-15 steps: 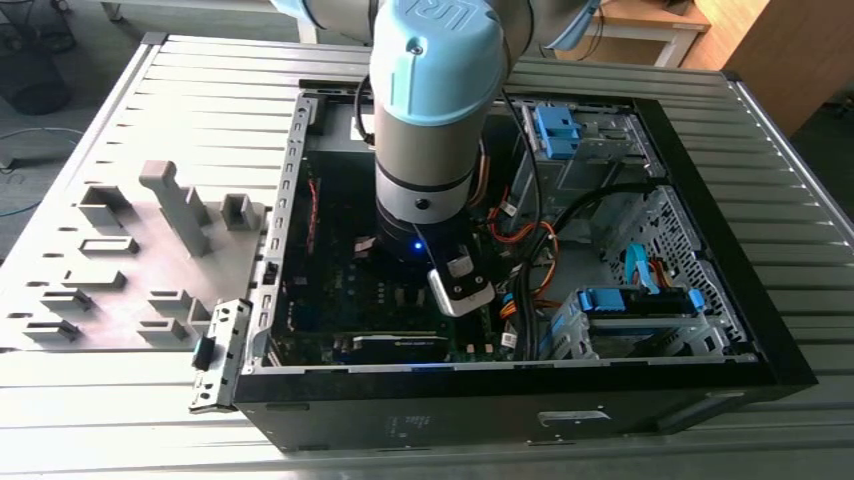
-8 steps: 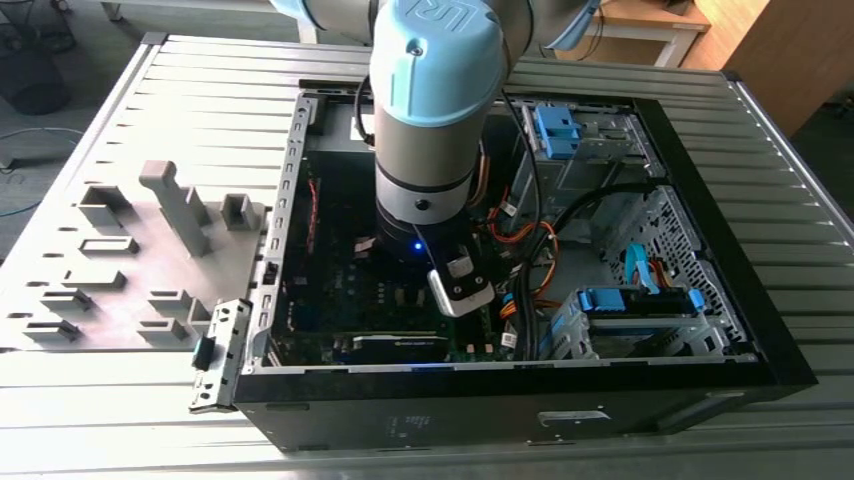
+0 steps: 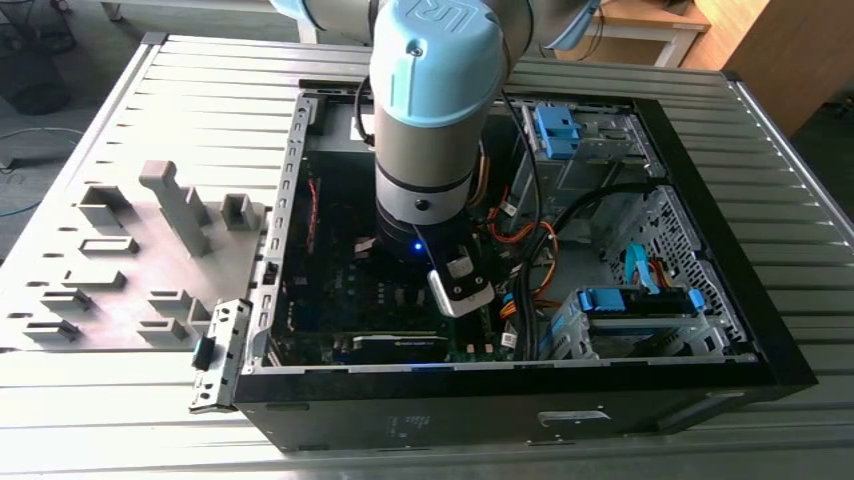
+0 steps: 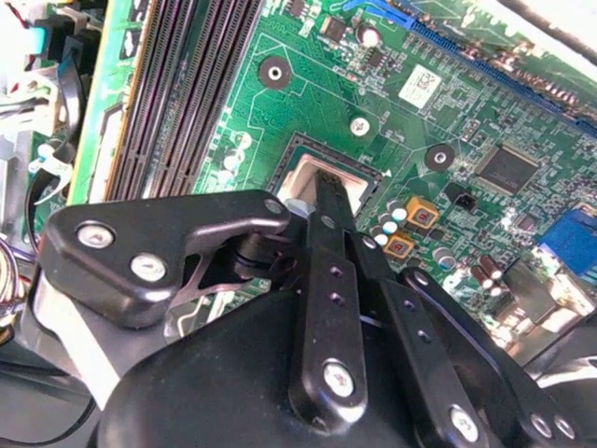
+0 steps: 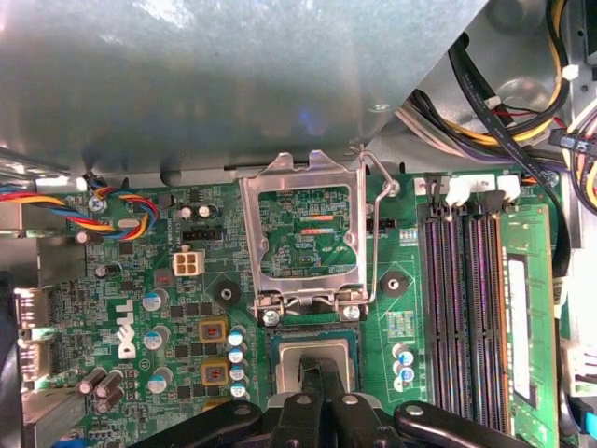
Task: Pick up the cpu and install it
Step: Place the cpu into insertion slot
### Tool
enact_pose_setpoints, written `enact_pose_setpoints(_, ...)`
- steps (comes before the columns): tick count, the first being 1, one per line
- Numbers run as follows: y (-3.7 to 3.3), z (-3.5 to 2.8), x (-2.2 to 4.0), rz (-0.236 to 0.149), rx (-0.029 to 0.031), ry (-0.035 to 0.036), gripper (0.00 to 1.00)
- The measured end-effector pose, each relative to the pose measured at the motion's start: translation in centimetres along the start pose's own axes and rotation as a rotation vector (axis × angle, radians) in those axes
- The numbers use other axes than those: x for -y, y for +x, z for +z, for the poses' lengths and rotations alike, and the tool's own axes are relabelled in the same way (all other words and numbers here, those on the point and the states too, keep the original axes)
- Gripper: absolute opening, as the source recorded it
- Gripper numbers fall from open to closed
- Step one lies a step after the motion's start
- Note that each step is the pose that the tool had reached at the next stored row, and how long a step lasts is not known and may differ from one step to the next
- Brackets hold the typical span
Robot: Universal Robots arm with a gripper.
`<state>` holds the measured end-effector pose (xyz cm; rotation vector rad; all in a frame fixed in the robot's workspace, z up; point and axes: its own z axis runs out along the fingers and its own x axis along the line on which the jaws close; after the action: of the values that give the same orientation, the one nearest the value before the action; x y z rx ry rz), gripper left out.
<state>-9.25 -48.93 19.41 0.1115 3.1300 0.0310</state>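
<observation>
1. The cpu (image 5: pixel 315 353) lies flat in its socket (image 5: pixel 271 362) on the motherboard (image 5: pixel 140 308), silver-grey top upward. In both wrist views it sits square inside the socket's dark frame, so I judge it seated rather than carried.
2. My gripper (image 5: pixel 324 375) hangs straight over it. The fingers (image 4: pixel 326 280) are drawn close together with only a slit between them, far narrower than the chip, so they have nothing by its edges. Their tips lie over the middle of the metal top. Whether they touch it I cannot tell.
3. The load plate (image 5: pixel 250 233) stands swung up off the socket, its lever (image 5: pixel 371 243) raised beside it. That, I take it, is what leaves the socket open from above — and it means the chip is not yet clamped down.
4. In the exterior view the computer case (image 3: pixel 747 330) lies on its side on the slatted table (image 3: pixel 200 70), open side up, which lets my arm (image 3: pixel 427 100) reach vertically into it.
5. The memory slots (image 5: pixel 457 299) run just beside the socket, apart from my fingers.
</observation>
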Motion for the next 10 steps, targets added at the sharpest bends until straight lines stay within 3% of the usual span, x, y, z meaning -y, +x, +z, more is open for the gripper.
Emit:
enact_pose_setpoints(5,-0.01,-0.12,-0.02,0.0,0.0004,-0.0009,0.11)
enact_pose_setpoints(10,-0.01,-0.96,-0.03,0.0,0.0001,-0.0003,0.11)
